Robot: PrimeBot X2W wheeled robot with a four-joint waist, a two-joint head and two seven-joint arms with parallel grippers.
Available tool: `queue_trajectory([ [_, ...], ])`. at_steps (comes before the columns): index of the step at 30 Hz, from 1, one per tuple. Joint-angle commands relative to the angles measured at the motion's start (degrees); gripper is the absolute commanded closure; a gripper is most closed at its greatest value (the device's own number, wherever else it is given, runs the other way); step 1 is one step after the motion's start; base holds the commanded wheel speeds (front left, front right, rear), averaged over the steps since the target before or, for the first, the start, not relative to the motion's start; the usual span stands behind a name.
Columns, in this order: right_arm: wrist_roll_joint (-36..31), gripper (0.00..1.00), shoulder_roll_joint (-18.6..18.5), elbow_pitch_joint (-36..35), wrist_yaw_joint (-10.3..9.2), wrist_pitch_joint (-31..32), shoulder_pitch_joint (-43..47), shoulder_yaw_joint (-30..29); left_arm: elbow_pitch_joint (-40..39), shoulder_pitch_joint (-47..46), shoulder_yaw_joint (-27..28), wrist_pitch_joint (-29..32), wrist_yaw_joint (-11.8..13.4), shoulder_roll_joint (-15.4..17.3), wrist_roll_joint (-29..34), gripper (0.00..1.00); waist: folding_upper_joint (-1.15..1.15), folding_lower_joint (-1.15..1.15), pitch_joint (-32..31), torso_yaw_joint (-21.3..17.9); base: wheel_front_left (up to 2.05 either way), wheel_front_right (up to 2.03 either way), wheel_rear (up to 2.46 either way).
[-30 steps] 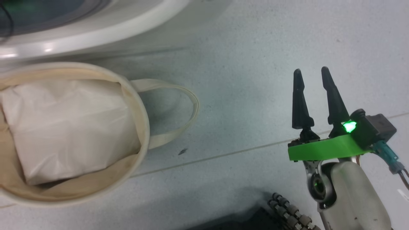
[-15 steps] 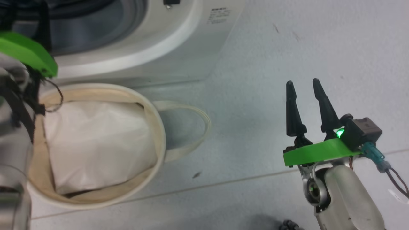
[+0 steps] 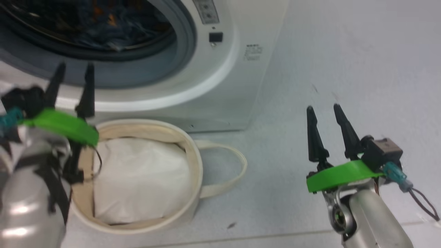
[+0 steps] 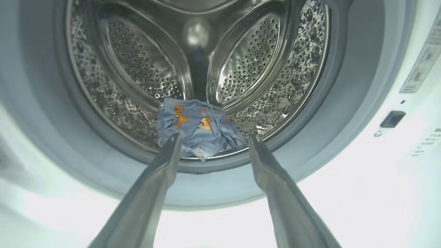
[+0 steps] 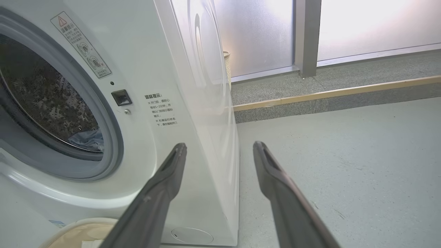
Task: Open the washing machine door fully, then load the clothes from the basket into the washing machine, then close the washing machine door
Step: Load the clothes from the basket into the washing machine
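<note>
Our left gripper (image 4: 214,137) and right gripper (image 5: 220,146) hold their fingers apart, empty. The blue garment (image 4: 200,125) in the washing machine (image 3: 241,86) looks soft and light; we'd pinch a raised fold.

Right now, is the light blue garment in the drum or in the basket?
In the drum. The light blue garment lies crumpled on the drum floor, past the grey seal; the basket shows white padding cloth.
</note>
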Motion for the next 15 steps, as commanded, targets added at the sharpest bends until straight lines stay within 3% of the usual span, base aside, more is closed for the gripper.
queue_trajectory([
  [1,0.38,0.00,-0.60,-1.34,0.42,-0.70,0.91,1.48,-3.22,0.89,2.09,-0.32,-0.32,2.38,-0.60,0.00,0.00,0.02,-3.82,2.31,0.00,0.00,0.00],
  [15,2.09,0.00,-3.92,-2.12,0.42,-0.70,4.35,0.30,-18.69,20.88,6.98,-0.32,-0.33,1.48,-0.58,0.00,0.00,0.02,-11.62,6.99,0.00,0.00,0.00],
])
